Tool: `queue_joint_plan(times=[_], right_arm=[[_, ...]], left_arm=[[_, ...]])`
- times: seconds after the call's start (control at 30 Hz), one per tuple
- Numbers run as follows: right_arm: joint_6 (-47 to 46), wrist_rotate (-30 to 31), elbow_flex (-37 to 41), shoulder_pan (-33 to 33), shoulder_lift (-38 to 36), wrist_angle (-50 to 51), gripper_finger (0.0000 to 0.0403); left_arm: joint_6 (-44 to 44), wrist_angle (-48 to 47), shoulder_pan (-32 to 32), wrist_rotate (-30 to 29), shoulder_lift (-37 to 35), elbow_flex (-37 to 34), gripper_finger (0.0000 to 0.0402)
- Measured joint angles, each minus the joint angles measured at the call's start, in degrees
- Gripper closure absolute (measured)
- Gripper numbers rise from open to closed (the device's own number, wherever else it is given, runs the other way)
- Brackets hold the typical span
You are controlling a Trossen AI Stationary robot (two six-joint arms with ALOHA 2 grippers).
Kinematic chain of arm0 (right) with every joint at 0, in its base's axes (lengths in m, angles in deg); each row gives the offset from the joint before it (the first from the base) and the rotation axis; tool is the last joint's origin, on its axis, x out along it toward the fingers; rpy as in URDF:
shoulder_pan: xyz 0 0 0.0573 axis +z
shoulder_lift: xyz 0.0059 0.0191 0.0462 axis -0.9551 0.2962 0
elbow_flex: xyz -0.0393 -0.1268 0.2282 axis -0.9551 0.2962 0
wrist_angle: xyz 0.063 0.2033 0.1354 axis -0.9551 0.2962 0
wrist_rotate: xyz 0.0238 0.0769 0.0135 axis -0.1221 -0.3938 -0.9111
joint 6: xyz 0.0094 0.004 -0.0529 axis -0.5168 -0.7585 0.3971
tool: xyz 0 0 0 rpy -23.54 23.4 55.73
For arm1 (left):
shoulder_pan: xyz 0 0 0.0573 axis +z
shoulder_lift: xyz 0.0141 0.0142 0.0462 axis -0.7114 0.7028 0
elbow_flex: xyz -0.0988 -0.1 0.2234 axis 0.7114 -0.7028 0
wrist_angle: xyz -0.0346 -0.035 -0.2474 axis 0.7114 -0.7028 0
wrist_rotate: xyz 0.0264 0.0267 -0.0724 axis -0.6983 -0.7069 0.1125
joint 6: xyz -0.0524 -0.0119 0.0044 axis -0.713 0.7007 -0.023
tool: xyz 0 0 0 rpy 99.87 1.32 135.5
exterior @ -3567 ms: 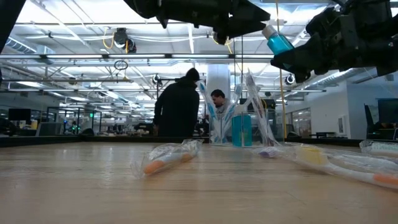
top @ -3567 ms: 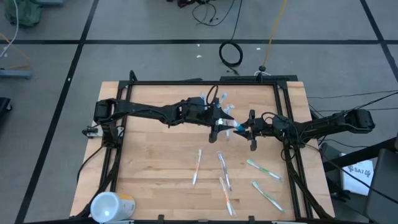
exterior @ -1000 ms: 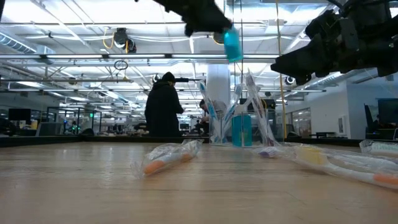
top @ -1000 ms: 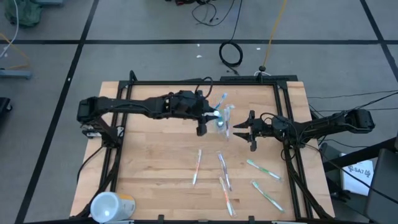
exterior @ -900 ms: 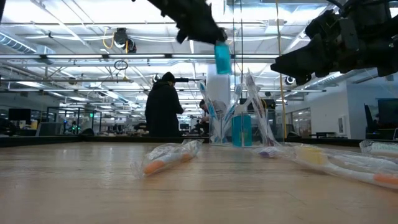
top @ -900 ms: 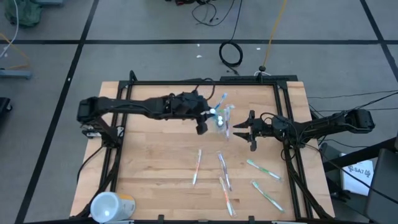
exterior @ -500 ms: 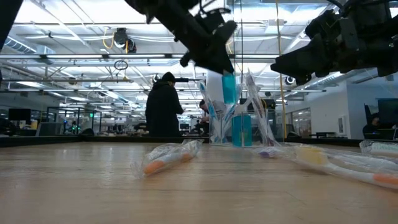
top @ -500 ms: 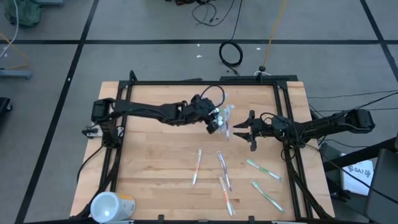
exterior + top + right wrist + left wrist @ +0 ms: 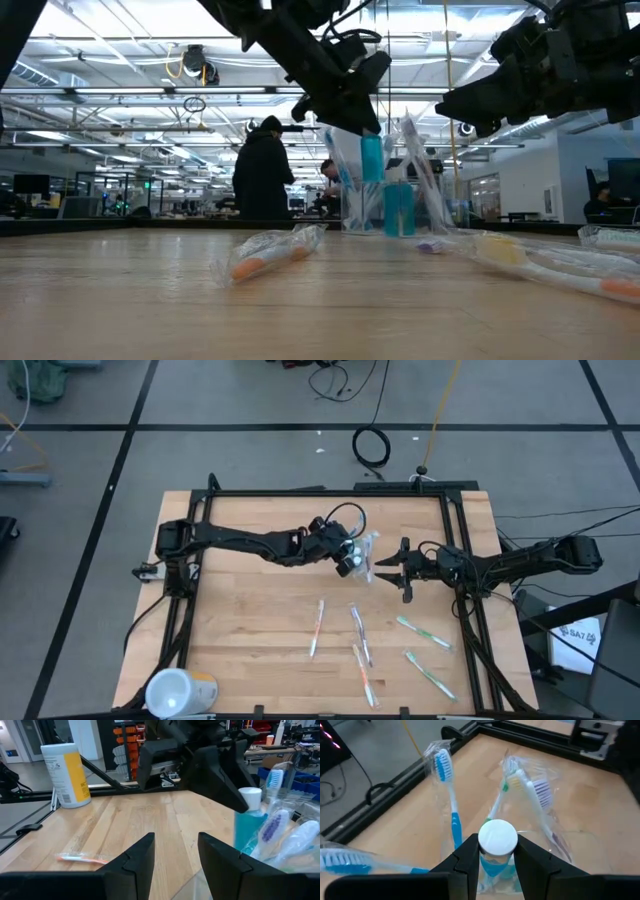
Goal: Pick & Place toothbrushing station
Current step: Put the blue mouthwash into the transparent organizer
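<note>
A small clear plastic cup point(image 9: 366, 547) stands on its base at the table's far middle. It holds wrapped toothbrushes point(image 9: 445, 775) and a blue mouthwash bottle point(image 9: 398, 210). My left gripper point(image 9: 349, 560) is right above the cup point(image 9: 378, 205), shut on a second blue bottle with a white cap point(image 9: 371, 160) whose lower end reaches down among the brushes. My right gripper point(image 9: 385, 572) is open and empty just right of the cup, which also shows in its wrist view point(image 9: 280, 825). My left gripper pinches the blue bottle between its two fingers point(image 9: 470, 857), just below the white cap point(image 9: 497, 837). The fingers come from above, slanting down from the table's left. The bottle hangs upright, cap up, its lower end point(image 9: 372, 175) inside the cup.
Several wrapped toothbrushes lie loose on the table's near half point(image 9: 317, 628) point(image 9: 360, 632) point(image 9: 423, 632) point(image 9: 430, 673). A large white and yellow cylinder point(image 9: 180, 692) lies at the near left corner. People stand in the room beyond the table point(image 9: 262, 170).
My left gripper has gone toward the table's left edge and down with the blue bottle, bringing it from high above the cup down into the cup among the brushes. The cup has slid a little toward the right edge.
</note>
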Motion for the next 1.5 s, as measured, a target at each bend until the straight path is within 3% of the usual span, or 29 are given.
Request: queue_joint_plan(times=[0.3, 0.9, 1.13, 1.5], right_arm=[[0.0, 0.0, 0.0, 0.0, 0.0, 0.0, 0.0259], [0.0, 0.0, 0.0, 0.0, 0.0, 0.4, 0.0257], [0.0, 0.0, 0.0, 0.0, 0.0, 0.2, 0.0258], [0.0, 0.0, 0.0, 0.0, 0.0, 0.2, 0.0259]], left_arm=[[-4.4, -1.1, 0.0, 1.4, 0.0, 0.1, 0.0298], [-2.3, -0.4, -1.1, 1.6, -1.0, 0.0, 0.0298], [-1.4, 0.3, -2.0, 5.8, -0.4, 0.0, 0.0298], [-0.1, 2.0, -0.8, 5.8, 0.6, 0.1, 0.0298]])
